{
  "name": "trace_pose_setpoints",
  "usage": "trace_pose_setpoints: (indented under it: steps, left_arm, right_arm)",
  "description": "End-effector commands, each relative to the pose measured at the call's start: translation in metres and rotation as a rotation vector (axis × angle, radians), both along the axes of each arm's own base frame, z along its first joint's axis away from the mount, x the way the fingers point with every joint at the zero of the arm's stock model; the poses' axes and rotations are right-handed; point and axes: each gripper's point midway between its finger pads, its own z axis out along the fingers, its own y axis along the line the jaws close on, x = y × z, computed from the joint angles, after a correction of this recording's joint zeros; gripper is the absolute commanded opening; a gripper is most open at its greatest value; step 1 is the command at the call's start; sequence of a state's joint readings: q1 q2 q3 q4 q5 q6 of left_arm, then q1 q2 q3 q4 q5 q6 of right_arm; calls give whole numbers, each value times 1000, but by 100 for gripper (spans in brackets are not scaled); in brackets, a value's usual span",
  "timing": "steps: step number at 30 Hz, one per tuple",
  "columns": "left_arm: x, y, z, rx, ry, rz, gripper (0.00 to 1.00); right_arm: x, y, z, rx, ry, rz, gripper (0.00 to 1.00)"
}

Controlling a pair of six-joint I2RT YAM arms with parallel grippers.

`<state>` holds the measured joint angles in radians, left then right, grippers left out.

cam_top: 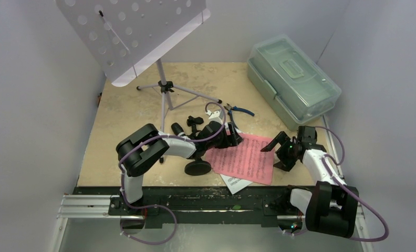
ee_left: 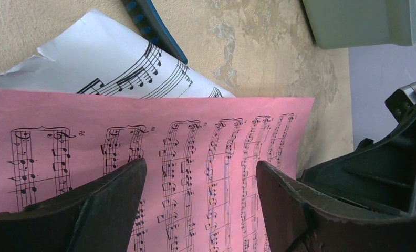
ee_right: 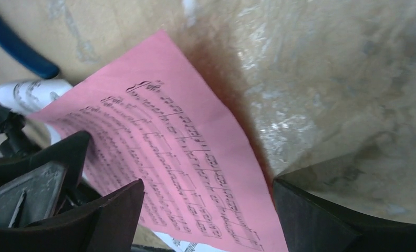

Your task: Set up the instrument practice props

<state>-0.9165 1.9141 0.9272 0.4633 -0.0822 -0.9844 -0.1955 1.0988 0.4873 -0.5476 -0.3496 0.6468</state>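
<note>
The lavender music stand (cam_top: 165, 89) stands at the back left, its hole-punched tray (cam_top: 132, 31) tilted. A black microphone (cam_top: 178, 128) lies by the tripod legs. The mic stand's round base (cam_top: 198, 167) shows beneath my left arm. The pink music sheet (cam_top: 245, 157) lies flat over a white sheet (cam_top: 236, 182). My left gripper (cam_top: 232, 137) hovers open over the pink sheet's (ee_left: 195, 142) far left corner, nothing between its fingers (ee_left: 111, 194). My right gripper (cam_top: 277, 149) is open at the sheet's right edge; in its wrist view the pink sheet (ee_right: 185, 152) runs between the spread fingers (ee_right: 116, 210).
Blue-handled pliers (cam_top: 240, 110) lie just behind the sheets. A clear lidded box (cam_top: 292, 79) sits at the back right. White walls close in on both sides. The two grippers face each other across the pink sheet.
</note>
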Motion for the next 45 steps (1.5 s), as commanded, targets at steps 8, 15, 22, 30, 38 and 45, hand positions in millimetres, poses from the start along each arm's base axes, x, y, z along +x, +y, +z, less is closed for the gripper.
trace_pose_setpoints:
  steps: [8, 15, 22, 30, 38, 45]
  left_arm:
    - [-19, 37, -61, 207, 115, -6, 77]
    - [-19, 36, -60, 211, 113, -8, 77]
    - [-20, 34, -60, 209, 119, -15, 77]
    - [-21, 29, -58, 197, 117, -34, 78]
    - [-23, 27, -59, 198, 119, -43, 78]
    - [-24, 25, -55, 202, 107, -59, 78]
  right_arm:
    - [6, 27, 22, 114, -159, 119, 88]
    - [1, 36, 38, 152, -208, 155, 86]
    - [6, 37, 40, 145, -250, 183, 76]
    - [16, 50, 44, 158, -330, 260, 74]
    - [24, 45, 48, 107, -380, 239, 89]
    - [13, 33, 21, 66, -247, 126, 64]
